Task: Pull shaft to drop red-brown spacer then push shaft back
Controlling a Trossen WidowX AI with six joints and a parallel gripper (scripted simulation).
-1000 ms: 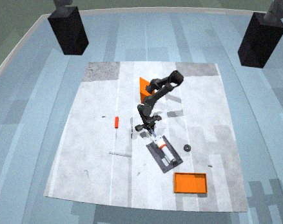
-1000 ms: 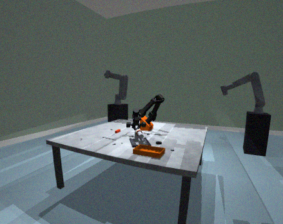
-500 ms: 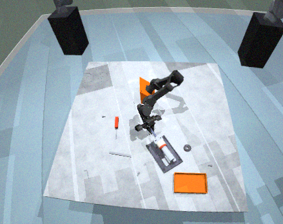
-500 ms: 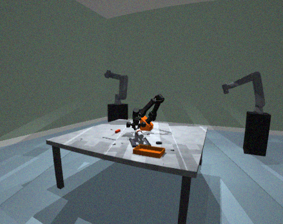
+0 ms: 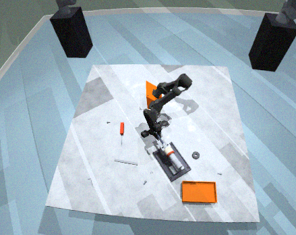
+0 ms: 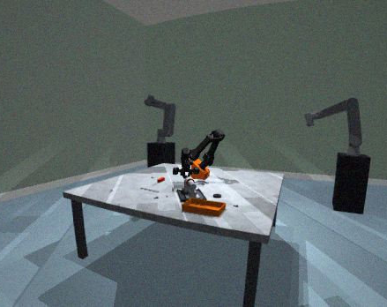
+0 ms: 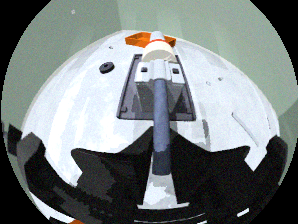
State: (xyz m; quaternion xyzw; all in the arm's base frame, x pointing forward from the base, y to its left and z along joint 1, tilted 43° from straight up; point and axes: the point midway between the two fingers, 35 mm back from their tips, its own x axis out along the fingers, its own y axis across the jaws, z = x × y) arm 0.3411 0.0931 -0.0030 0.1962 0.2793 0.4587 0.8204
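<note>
My gripper [image 5: 156, 134] [image 7: 159, 129] is shut on the free end of the blue-grey shaft [image 5: 162, 139] [image 7: 161, 110]. The shaft runs through a pale grey support [image 7: 145, 77] toward the housing. A wide cream spacer [image 5: 168, 149] [image 7: 158, 52] sits around the line of the shaft beyond the support. The thin red-brown spacer [image 5: 170, 153] [image 7: 157, 41] shows as a band between the cream spacer and the light grey housing block [image 5: 175, 162] [image 7: 157, 35]. Any gap there is too small to tell. All stand on a dark base plate [image 5: 161, 163] [image 7: 125, 102].
An orange tray [image 5: 199, 192] [image 6: 204, 207] lies past the plate. A dark ring [image 5: 195, 155] [image 7: 106, 67] lies beside it. A red-handled screwdriver [image 5: 122, 128], a thin grey rod [image 5: 126, 162] and small screws lie around. An orange block [image 5: 150, 94] stands near the arm's base.
</note>
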